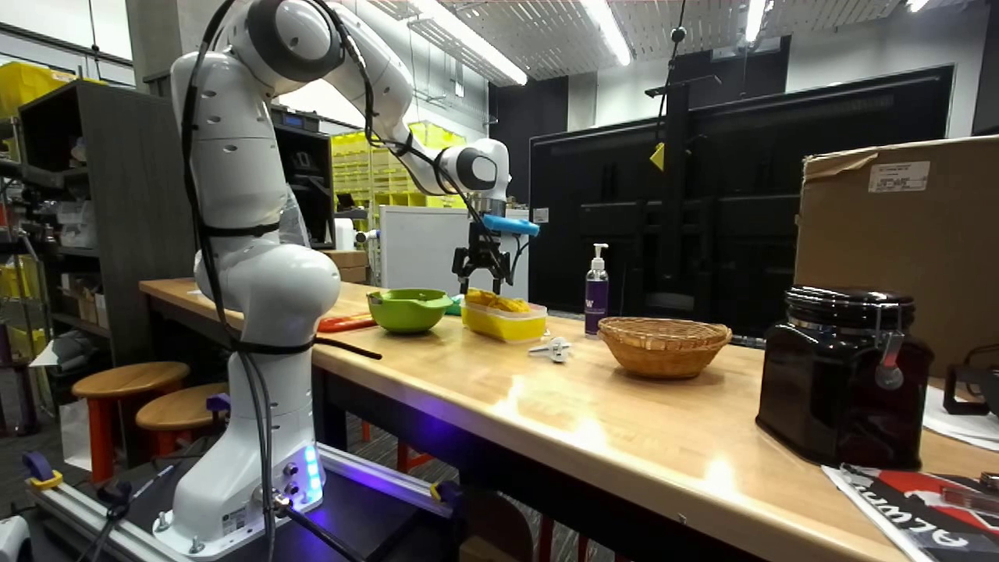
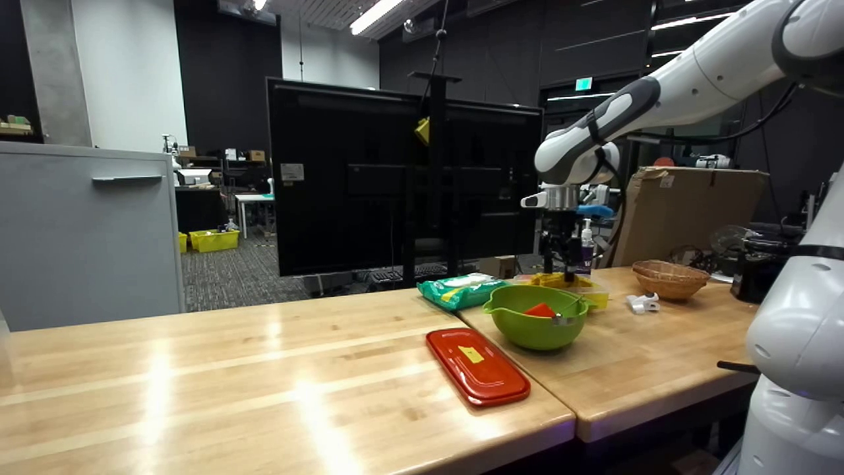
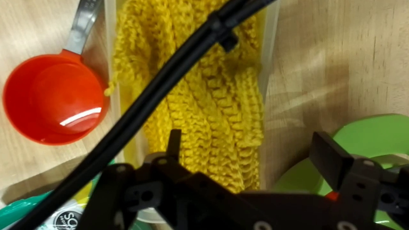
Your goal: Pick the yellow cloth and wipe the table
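wrist view: parted fingers [image 3: 330, 161] near cloth [image 3: 207, 108]

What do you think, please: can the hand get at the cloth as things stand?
Probably yes: the hand hovers with fingers apart above the uncovered cloth, though the bowl may crowd one.

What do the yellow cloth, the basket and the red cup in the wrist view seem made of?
Yellow cloth: matte knitted or crocheted yarn, by its chunky loops; fibre unclear.
Basket: probably wicker, slightly glossy, by the woven strands.
Red cup: likely glossy plastic, by the bright reflection inside; its grey handle looks like metal, with a sheen.
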You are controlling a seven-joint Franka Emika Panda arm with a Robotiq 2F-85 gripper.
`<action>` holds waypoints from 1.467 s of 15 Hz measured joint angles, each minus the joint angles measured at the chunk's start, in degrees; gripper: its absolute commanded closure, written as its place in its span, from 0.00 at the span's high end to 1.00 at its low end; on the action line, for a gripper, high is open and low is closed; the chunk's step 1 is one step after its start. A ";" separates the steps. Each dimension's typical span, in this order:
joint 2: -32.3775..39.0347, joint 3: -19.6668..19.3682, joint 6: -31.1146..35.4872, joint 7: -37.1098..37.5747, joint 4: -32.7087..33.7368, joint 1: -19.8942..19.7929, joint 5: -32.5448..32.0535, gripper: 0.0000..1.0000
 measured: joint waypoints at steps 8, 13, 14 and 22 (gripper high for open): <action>2.07 0.00 0.30 -0.88 0.05 0.01 0.33 0.21; 2.12 0.00 0.28 -1.13 0.17 -0.02 0.33 0.00; 2.12 0.00 0.28 -1.13 0.21 -0.02 0.33 0.01; 1.95 0.02 0.24 -1.13 0.29 -0.02 0.27 0.49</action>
